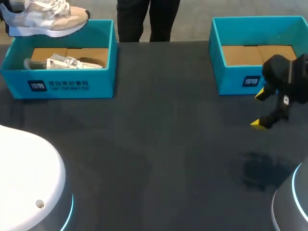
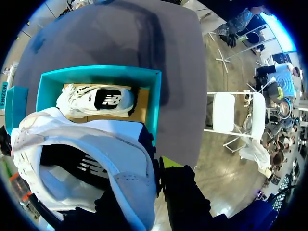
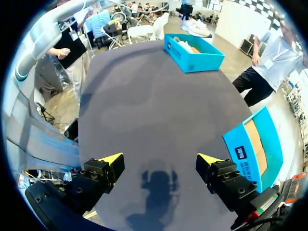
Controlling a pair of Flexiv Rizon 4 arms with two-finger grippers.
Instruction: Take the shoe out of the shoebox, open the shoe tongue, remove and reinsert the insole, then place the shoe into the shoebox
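Note:
A beige and white shoe [image 1: 48, 17] hangs above the back edge of the left teal shoebox [image 1: 72, 85]. My left gripper [image 2: 155, 168] is shut on the heel of that shoe [image 2: 96, 159]; one yellow tip shows outside the heel collar and the other finger is hidden inside. A second shoe [image 1: 67, 62] lies on its side in the box, and in the left wrist view this shoe [image 2: 96, 99] sits above the held one. My right gripper [image 1: 260, 109] hovers open over the table in front of the right shoebox [image 1: 231, 82], with nothing between its fingers [image 3: 108, 161].
The right shoebox [image 3: 245, 154] holds only brown cardboard. Dark tabletop [image 1: 159, 144] spreads between the two boxes. The white bases of my arms [image 1: 24, 178] stand at the near corners. The left shoebox [image 3: 192, 57] shows far across the table in the right wrist view.

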